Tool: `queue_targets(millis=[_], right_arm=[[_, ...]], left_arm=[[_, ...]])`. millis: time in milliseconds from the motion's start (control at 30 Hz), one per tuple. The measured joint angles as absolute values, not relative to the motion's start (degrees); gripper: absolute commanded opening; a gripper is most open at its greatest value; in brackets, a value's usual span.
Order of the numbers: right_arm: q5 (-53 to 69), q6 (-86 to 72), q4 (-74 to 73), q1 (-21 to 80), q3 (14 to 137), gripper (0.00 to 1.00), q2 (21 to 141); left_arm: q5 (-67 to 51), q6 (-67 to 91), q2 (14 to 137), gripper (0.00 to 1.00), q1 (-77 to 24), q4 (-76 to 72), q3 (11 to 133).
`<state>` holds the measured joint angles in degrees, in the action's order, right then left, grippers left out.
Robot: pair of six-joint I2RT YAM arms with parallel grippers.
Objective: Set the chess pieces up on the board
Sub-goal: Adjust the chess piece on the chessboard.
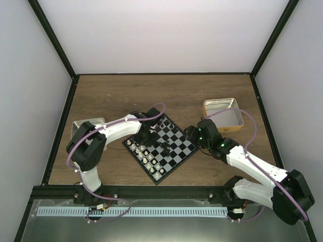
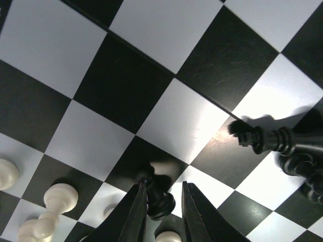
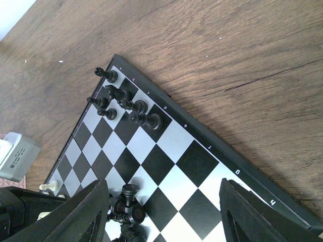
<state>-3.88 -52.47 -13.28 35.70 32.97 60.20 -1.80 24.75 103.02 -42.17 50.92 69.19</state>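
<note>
Your left hand [image 2: 163, 186] is drawn in narrow on 1 black piece [image 2: 160, 201], with a finger on each side, low over the board [image 2: 151, 50]. More black pieces [image 2: 282, 146] stand just to its right. Your right hand [image 3: 164, 184] stands wide and holds nothing, hovering at the board's right corner. The board lies turned like a diamond in the middle of the surface [image 1: 202, 91]. White pieces [image 1: 145, 154] line its near-left edge. A tan box [image 1: 218, 102] sits to the board's right, apart from it.
</note>
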Motion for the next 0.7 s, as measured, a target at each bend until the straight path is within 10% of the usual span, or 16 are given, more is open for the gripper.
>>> queue_targets(millis=[700], right_arm=[[-3.86, -52.47, -13.26, 35.70, 32.95, 0.62, 60.20]], left_arm=[[-3.03, 25.12, 103.02, 0.24, -42.63, 50.09, 69.19]])
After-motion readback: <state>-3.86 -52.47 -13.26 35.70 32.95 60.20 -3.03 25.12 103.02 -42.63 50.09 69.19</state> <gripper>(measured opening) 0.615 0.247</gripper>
